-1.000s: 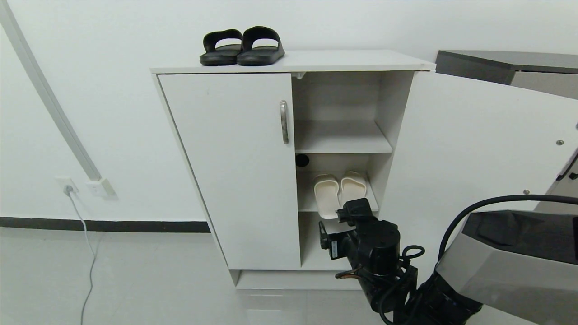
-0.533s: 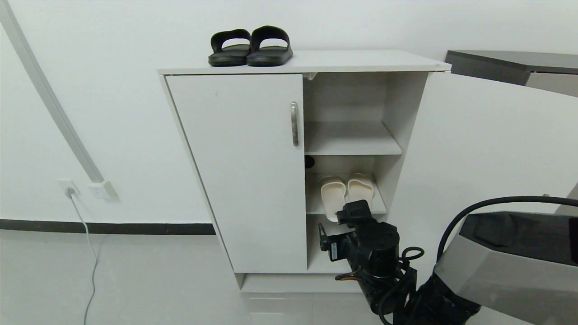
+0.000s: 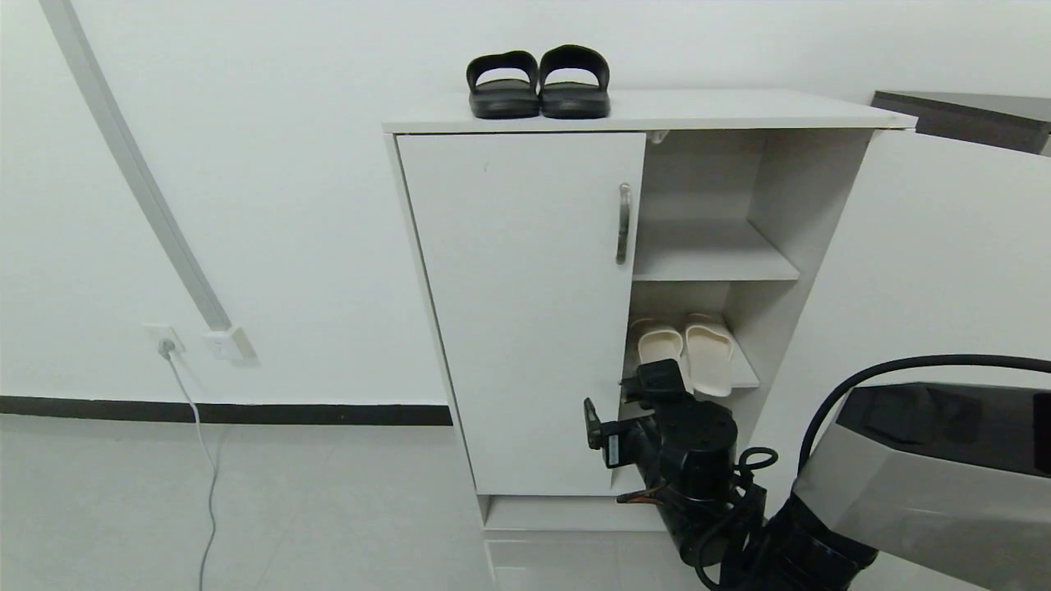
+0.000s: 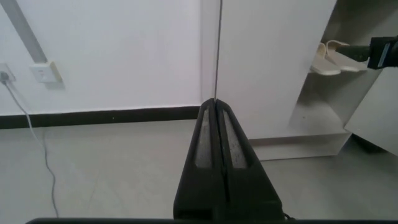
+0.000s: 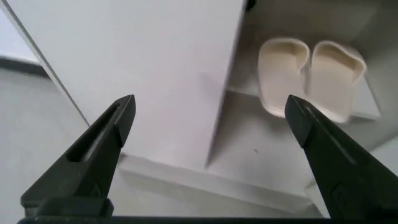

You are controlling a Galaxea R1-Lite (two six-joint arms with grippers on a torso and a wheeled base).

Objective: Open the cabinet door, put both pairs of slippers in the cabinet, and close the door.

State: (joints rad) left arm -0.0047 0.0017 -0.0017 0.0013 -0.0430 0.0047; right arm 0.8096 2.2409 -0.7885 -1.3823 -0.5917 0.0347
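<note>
Right gripper (image 5: 208, 109) spread wide before open cabinet (image 3: 739, 107), white slippers (image 3: 688, 349) on an inner shelf, black slippers (image 3: 539, 82) on top, left gripper (image 4: 216, 106) pressed together.

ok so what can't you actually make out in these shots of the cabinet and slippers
- cabinet, left half: head view, hidden behind the closed left door.
- Bottom compartment: head view, mostly blocked by the right arm and right tool.
- cream slippers: head view, left one's near end covered by that tool.
- Open right door: outer part cut off by the head view's right edge.
</note>
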